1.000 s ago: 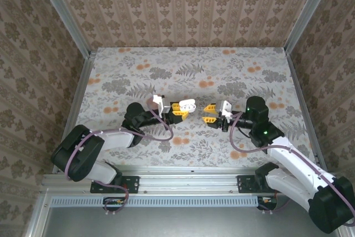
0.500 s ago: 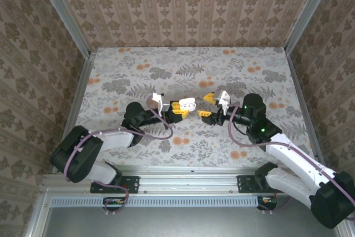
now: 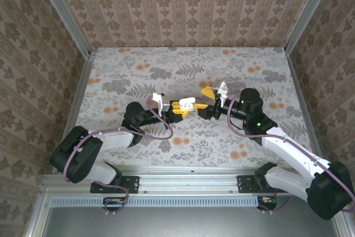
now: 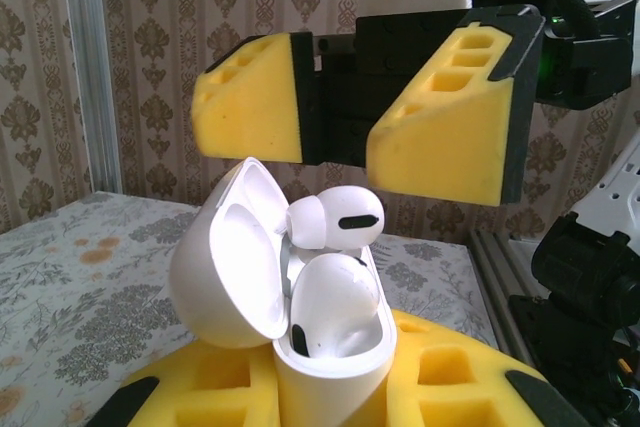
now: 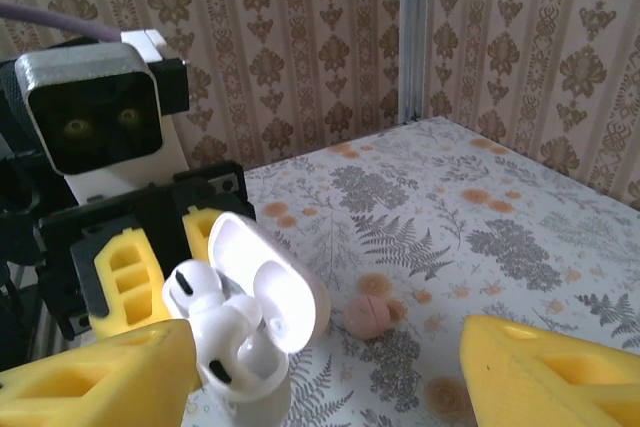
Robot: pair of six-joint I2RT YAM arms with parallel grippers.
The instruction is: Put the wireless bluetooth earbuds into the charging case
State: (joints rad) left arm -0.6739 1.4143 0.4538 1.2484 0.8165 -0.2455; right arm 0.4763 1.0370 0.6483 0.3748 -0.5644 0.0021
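The white charging case [image 4: 330, 372] stands upright with its lid [image 4: 222, 257] swung open, and my left gripper [image 4: 330, 402] is shut on its body between yellow pads. One earbud [image 4: 335, 297] sits low in the case. The other earbud [image 4: 330, 219] pokes up above the rim. My right gripper [image 4: 345, 117] hangs open just beyond and above the case, with nothing between its fingers. In the top view the case [image 3: 187, 104] sits between the left gripper [image 3: 178, 109] and the right gripper [image 3: 205, 102]. The right wrist view shows the case [image 5: 250, 392] close to the right gripper's [image 5: 325, 377] left finger.
A round pinkish-orange disc [image 5: 367, 315] lies on the floral table [image 5: 480, 217] just past the case. The left wrist camera block [image 5: 95, 122] is right behind the case. Patterned walls close in the table on three sides.
My right gripper has swung left and toward the far side, closing in on the case, and its fingers have spread wider. The left gripper and the case have barely moved.
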